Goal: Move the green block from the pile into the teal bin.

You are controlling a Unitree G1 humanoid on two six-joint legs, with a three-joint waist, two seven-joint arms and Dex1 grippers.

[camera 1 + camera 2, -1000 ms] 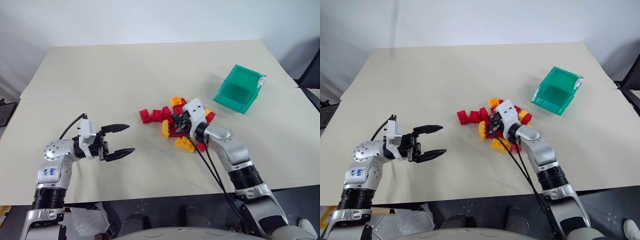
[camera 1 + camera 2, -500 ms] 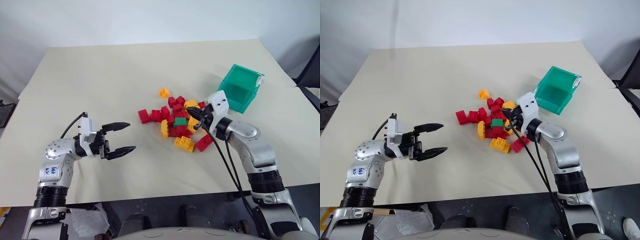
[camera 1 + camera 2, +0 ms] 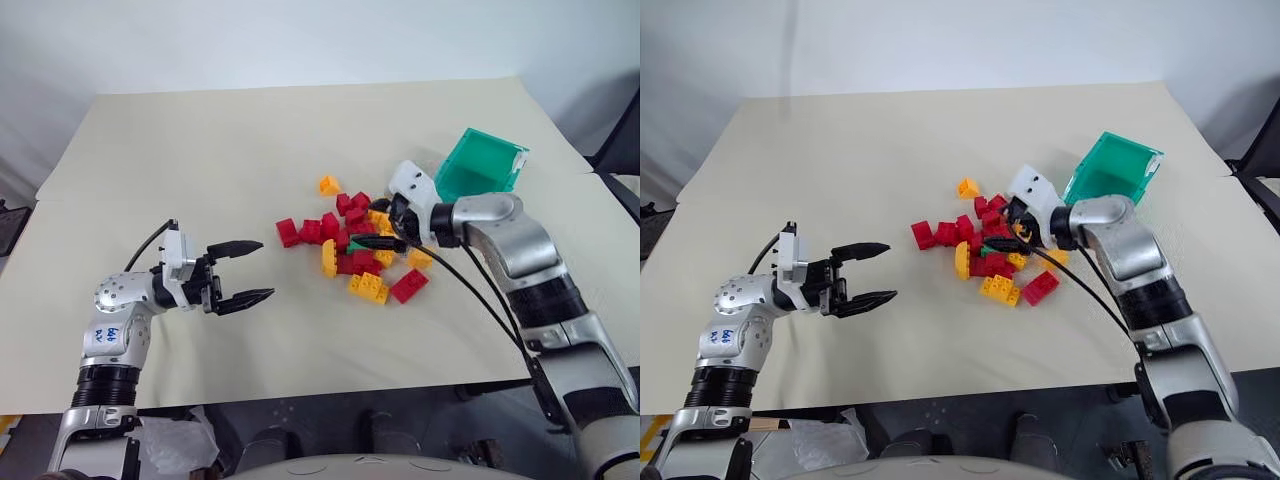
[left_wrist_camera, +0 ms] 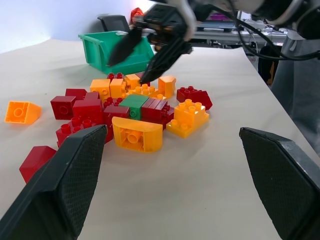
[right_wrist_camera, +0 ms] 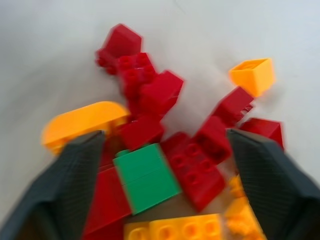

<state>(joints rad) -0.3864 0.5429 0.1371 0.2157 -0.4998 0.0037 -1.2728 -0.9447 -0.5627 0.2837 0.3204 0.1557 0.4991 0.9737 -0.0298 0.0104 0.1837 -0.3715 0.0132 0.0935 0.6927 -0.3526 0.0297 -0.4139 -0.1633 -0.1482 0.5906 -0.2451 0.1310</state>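
So the small dark-green studded plastic brick (image 4: 133, 105) is sitting in the middle of the loose pile of red and yellow-orange studded toy bricks (image 3: 360, 245), lying flat on the cream tabletop (image 3: 250, 150) with red bricks touching it on both sides and a curved yellow-orange piece (image 4: 137, 134) just to the left of it. Nothing is holding it.

The right hand (image 3: 383, 226) hangs right over the pile, angled down, its two black fingers spread apart with the green brick below and between them; they hold nothing.

The translucent teal plastic bin with the sloped cut-away front (image 3: 483, 163) sits on the tabletop just past the pile, beside the right arm.

The left hand (image 3: 247, 271) is well off to the other side over bare tabletop, fingers wide apart and empty, pointed level toward the pile.

One yellow-orange wedge piece (image 3: 328, 185) lies a bit apart from the rest.
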